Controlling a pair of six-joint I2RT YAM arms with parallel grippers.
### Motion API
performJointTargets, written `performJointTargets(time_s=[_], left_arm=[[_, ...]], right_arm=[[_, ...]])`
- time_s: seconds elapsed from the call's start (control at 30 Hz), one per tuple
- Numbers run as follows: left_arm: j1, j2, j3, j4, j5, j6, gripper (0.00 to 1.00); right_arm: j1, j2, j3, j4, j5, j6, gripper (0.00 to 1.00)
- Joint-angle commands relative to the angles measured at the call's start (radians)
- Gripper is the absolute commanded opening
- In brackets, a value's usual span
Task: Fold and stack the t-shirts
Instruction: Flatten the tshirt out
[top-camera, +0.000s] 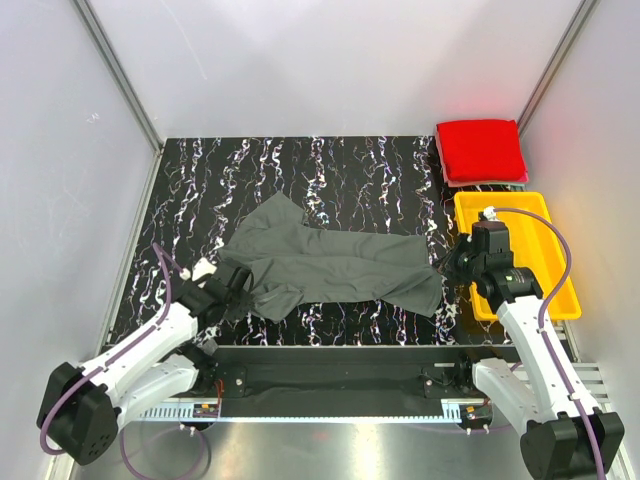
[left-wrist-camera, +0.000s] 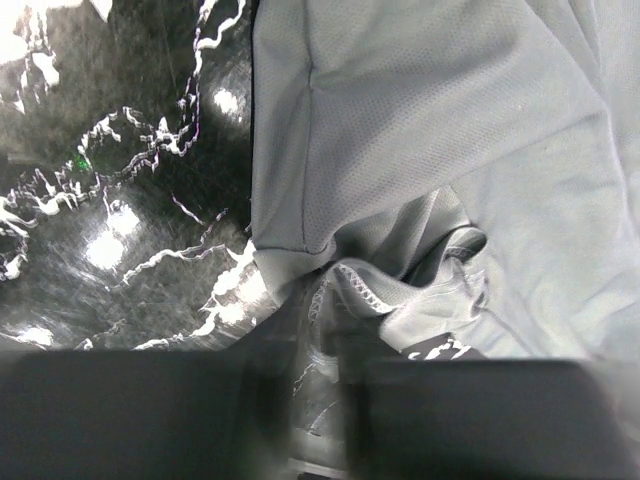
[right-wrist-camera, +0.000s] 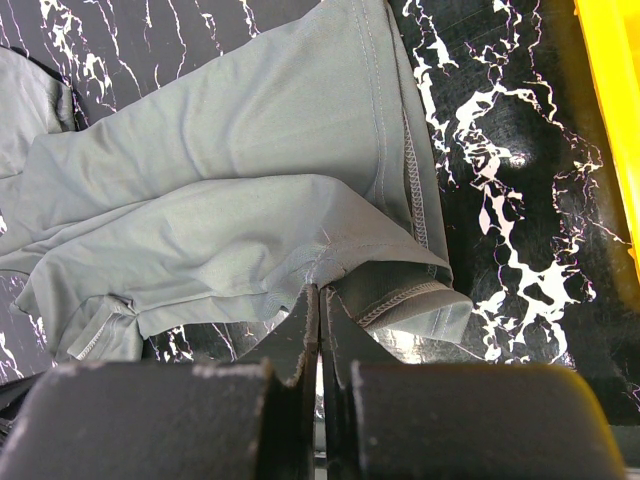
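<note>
A grey t-shirt (top-camera: 330, 265) lies crumpled and half spread on the black marbled table (top-camera: 350, 165). My left gripper (top-camera: 236, 282) is at the shirt's near left edge. In the left wrist view (left-wrist-camera: 325, 335) its blurred fingers are closed on a bunched hem of the shirt (left-wrist-camera: 430, 150). My right gripper (top-camera: 452, 264) is at the shirt's right end. In the right wrist view (right-wrist-camera: 320, 292) its jaws are pressed together on a fold of the shirt (right-wrist-camera: 230, 200), next to the stitched hem. A folded red t-shirt (top-camera: 481, 150) lies at the back right.
A yellow bin (top-camera: 560, 290) stands at the right edge of the table, under my right arm; its wall shows in the right wrist view (right-wrist-camera: 612, 90). Grey walls and metal posts close in the table at the left, back and right.
</note>
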Motion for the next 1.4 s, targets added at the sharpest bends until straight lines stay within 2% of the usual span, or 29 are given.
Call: performJointTargets(time_s=[0.0,0.1,0.2,0.23,0.3,0.33,0.4,0.47,0.6,0.7,0.83,0.9,1.03,1.13,1.23,1.37], left_arm=[[-0.006,0.000,0.025,0.032,-0.065,0.037,0.00],[-0.006,-0.013,0.121,0.001,-0.135,0.129,0.00],[-0.006,-0.024,0.307,-0.045,-0.247,0.263,0.00],[-0.006,-0.020,0.429,-0.057,-0.308,0.301,0.00],[-0.006,0.003,0.563,-0.091,-0.361,0.419,0.00],[-0.006,0.009,0.691,-0.091,-0.391,0.461,0.00],[-0.006,0.022,0.810,-0.068,-0.390,0.612,0.00],[-0.006,0.019,0.950,0.001,-0.321,0.781,0.00],[-0.006,0.011,1.233,-0.057,-0.240,0.851,0.00],[-0.007,-0.036,1.307,-0.093,-0.140,0.843,0.00],[-0.004,-0.127,1.332,-0.083,0.047,0.780,0.00],[-0.001,-0.158,1.373,-0.092,0.093,0.743,0.00],[0.046,-0.158,1.480,-0.105,0.211,0.719,0.00],[0.117,-0.090,1.594,-0.123,0.298,0.739,0.00],[0.141,-0.017,1.646,-0.119,0.313,0.769,0.00],[0.141,0.066,1.565,-0.085,0.182,0.881,0.00]], right_arm=[[-0.001,-0.006,0.012,0.033,-0.004,-0.010,0.00],[-0.001,-0.001,0.056,0.036,-0.022,-0.004,0.00],[-0.001,0.028,0.203,0.033,-0.013,-0.008,0.00],[-0.001,0.037,0.302,0.032,-0.001,-0.008,0.00],[0.000,0.059,0.399,0.050,0.039,-0.028,0.00],[-0.001,0.066,0.493,0.058,0.050,-0.033,0.00],[-0.001,0.082,0.591,0.082,0.045,-0.053,0.00],[-0.001,0.079,0.720,0.117,-0.002,-0.054,0.00],[-0.001,0.030,0.924,0.101,-0.078,-0.031,0.00],[-0.001,-0.067,0.940,0.087,-0.119,0.013,0.00],[-0.001,-0.237,0.886,0.162,-0.213,0.110,0.00],[-0.009,-0.298,0.929,0.148,-0.219,0.125,0.00],[-0.038,-0.303,1.053,0.050,-0.194,0.107,0.00],[-0.050,-0.277,1.089,0.024,-0.184,0.104,0.00],[-0.050,-0.233,1.058,0.025,-0.142,0.087,0.00],[-0.052,-0.136,0.966,0.077,-0.072,0.023,0.00]])
